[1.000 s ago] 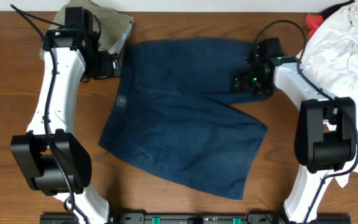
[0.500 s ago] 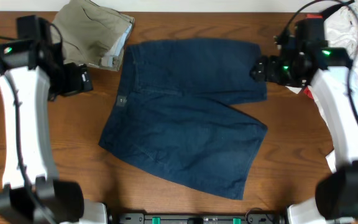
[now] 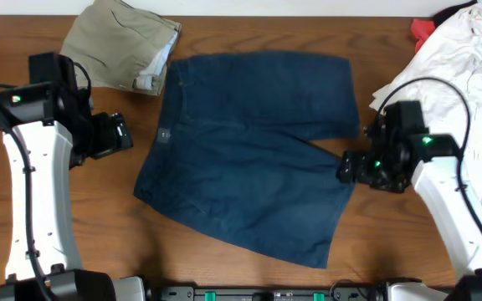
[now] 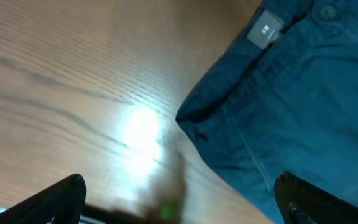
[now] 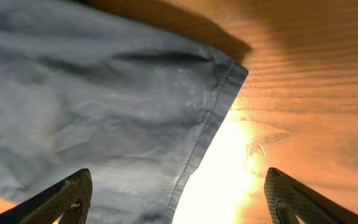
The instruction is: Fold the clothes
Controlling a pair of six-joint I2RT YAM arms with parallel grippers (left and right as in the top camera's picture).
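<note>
Two empty grippers flank the navy shorts (image 3: pixel 249 150), which lie spread flat and not yet folded on the wooden table (image 3: pixel 224 263). The left gripper (image 4: pixel 182 202) has its fingers spread wide over bare wood, with the waistband edge (image 4: pixel 188 118) just ahead, toward its right finger. The right gripper (image 5: pixel 176 199), equally spread, has a leg hem corner (image 5: pixel 236 70) just ahead, between its fingers. This looks like the approach for the first fold. Each gripper would next need to lower and pinch its edge cleanly through both layers.
</note>
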